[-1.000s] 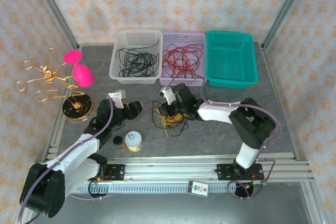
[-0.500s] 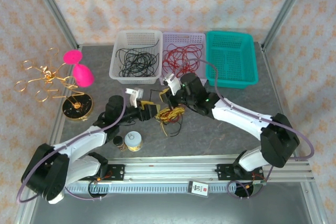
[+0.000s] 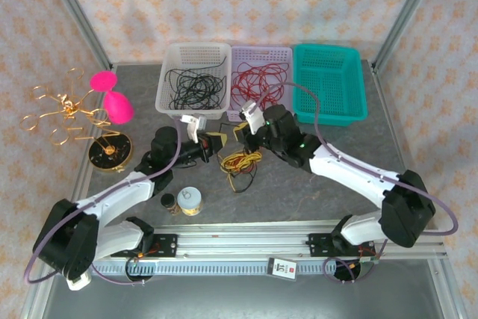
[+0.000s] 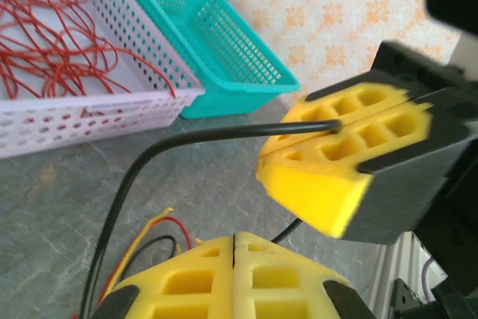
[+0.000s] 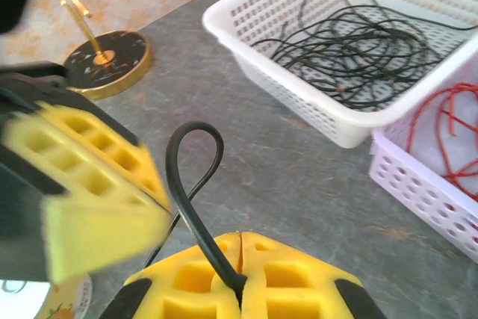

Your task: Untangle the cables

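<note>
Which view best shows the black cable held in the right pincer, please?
The right wrist view: the black cable loops up from the shut right pincer. The left wrist view shows it entering that pincer sideways; from the top it is barely visible.

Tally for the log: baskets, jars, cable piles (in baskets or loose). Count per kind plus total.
Baskets: 3 (white basket, lilac basket, teal basket)
Jars: 2 (small dark jar, white-lidded jar)
Cable piles: 3 (black cables, red cables, mixed yellow bundle loose on the table)
Total: 8
</note>
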`<state>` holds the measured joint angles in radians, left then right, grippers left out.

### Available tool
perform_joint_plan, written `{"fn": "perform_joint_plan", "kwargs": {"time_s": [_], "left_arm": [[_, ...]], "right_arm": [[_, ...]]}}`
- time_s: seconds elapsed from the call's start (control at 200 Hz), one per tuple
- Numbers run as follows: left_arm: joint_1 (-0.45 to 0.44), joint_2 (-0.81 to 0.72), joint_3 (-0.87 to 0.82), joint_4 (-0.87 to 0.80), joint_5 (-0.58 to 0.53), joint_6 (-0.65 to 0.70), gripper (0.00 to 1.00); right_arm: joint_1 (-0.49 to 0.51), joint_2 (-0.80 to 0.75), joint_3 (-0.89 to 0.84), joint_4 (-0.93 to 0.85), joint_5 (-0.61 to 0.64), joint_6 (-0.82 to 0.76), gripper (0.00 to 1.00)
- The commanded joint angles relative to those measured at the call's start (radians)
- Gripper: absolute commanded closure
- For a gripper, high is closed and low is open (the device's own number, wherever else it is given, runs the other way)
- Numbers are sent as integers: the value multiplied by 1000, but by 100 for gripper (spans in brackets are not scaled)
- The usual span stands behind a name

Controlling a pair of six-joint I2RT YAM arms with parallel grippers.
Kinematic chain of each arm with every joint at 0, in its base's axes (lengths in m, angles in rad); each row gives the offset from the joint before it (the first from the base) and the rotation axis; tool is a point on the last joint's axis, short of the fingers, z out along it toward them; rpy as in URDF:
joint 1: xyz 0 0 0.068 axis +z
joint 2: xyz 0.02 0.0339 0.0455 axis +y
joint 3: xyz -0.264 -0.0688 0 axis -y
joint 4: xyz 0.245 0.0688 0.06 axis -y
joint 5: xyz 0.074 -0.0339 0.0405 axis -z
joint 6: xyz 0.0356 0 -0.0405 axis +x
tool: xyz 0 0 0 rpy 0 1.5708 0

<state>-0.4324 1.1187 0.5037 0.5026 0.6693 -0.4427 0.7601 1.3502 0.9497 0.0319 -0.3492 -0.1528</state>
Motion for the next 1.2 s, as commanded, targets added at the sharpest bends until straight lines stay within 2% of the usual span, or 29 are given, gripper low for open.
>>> {"fn": "perform_joint_plan", "kwargs": {"time_s": [0.0,0.115,0.23,0.29,0.33,0.37,0.425,0.566,0.751,0.836,0.911,0.956,0.976,1.021,1.041,1.111,1.196], "left_arm": [[-14,-60,62,-140,-50,52,100],[-39,-93,108,-197,-62,63,100],[-54,-83,141,-232,-91,83,100],[-54,-64,147,-261,-112,93,72],[-54,-51,144,-265,-110,99,63],[-54,-35,142,-264,-108,102,58],[-52,-15,138,-258,-87,121,56],[-51,57,138,-240,-55,198,47],[-32,165,160,-164,-39,258,46],[-13,182,153,-106,-49,262,58],[-12,171,123,-21,-52,250,74],[-11,164,110,14,-45,241,75],[-9,164,112,12,-44,242,71],[-9,171,121,-13,-48,257,48],[-8,175,124,-24,-51,262,42],[-6,194,120,-22,-36,274,38],[-8,221,120,-18,-28,290,38]], "right_arm": [[-7,-36,-47,147,142,72,94],[-7,-14,-102,288,153,162,91],[-2,-3,-142,395,141,214,99],[-2,-11,-157,420,137,213,100],[-2,-21,-158,415,132,200,100],[-2,-30,-157,401,128,180,100],[-5,-40,-151,373,107,155,100],[-20,-64,-132,302,-25,113,100],[-36,-74,-115,245,-143,92,100],[-39,-82,-111,220,-152,83,100],[-42,-91,-112,210,-165,77,100],[-45,-95,-114,208,-169,75,100],[-46,-96,-113,206,-172,74,100],[-48,-97,-109,203,-173,73,100],[-49,-97,-108,201,-173,72,100],[-54,-96,-102,198,-184,67,100],[-56,-93,-88,187,-195,60,100]]}}
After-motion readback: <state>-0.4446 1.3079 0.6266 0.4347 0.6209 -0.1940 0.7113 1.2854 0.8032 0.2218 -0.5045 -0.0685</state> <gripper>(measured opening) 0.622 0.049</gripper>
